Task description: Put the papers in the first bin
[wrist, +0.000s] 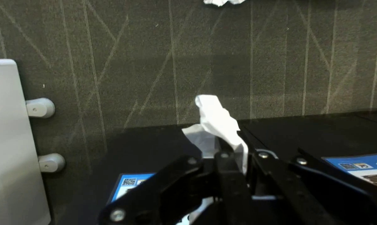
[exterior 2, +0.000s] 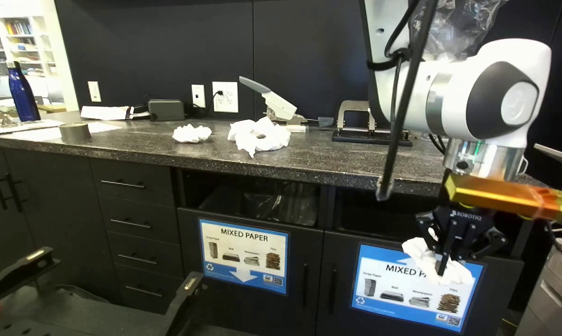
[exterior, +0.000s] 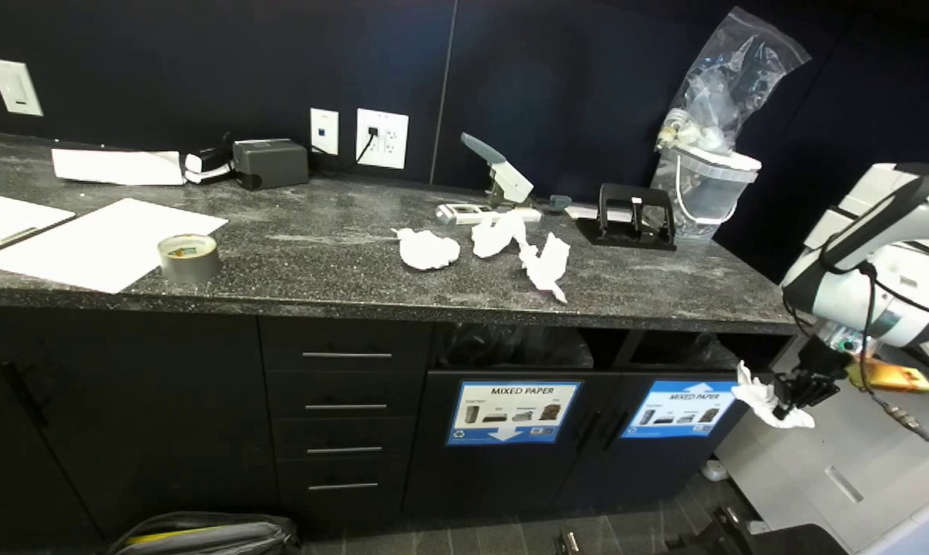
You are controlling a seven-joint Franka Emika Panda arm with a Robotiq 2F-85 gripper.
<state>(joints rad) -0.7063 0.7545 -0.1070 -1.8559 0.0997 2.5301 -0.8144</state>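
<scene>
On speckled counter, crumpled papers (streaked carpet below)

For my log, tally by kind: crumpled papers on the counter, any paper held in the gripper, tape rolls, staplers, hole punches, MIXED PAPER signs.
Crumpled papers on the counter: 3
Held paper in the gripper: 1
Tape roll: 1
Stapler: 1
Hole punch: 1
MIXED PAPER signs: 2
Total: 9
</scene>
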